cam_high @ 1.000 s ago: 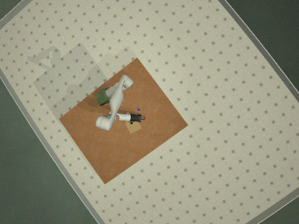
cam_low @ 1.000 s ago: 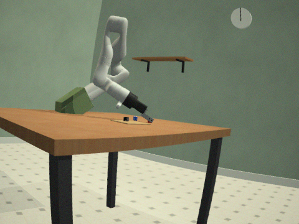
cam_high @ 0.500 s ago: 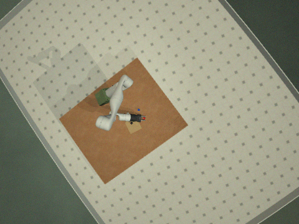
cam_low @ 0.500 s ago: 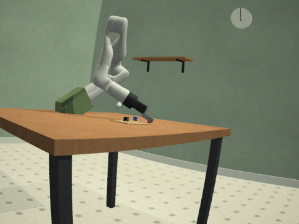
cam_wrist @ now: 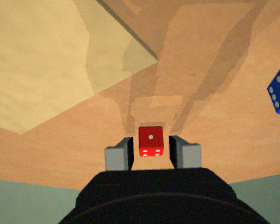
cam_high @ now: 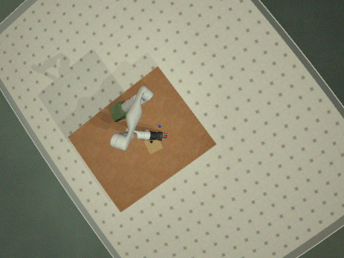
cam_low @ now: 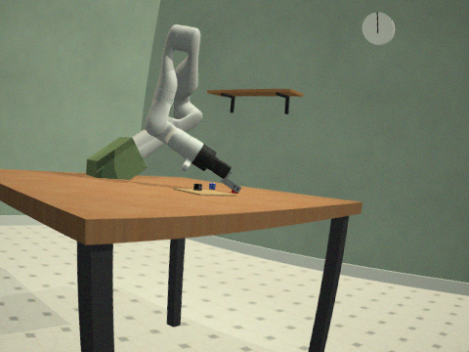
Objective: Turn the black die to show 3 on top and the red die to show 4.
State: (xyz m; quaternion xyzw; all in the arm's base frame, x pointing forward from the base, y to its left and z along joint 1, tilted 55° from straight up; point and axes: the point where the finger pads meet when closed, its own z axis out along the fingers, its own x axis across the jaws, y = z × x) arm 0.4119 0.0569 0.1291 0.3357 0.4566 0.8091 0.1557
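The red die (cam_wrist: 151,141) lies on the bare wood just off the corner of the tan mat (cam_wrist: 55,60). It sits between the fingers of my gripper (cam_wrist: 152,152), which is open with a gap on each side of the die. One face of the die shows a single pip. From above, the red die (cam_high: 165,136) is at the gripper tip, past the mat (cam_high: 153,146). The black die (cam_high: 151,141) sits at the mat's edge under the wrist. The blue die (cam_high: 160,126) lies on the wood off the mat, and it also shows in the wrist view (cam_wrist: 274,93) at the right edge.
The arm's green base (cam_high: 118,112) stands at the back of the wooden table (cam_high: 140,144). In the side view the black die (cam_low: 197,187), the blue die (cam_low: 212,186) and the red die lie close together near the mat (cam_low: 205,191).
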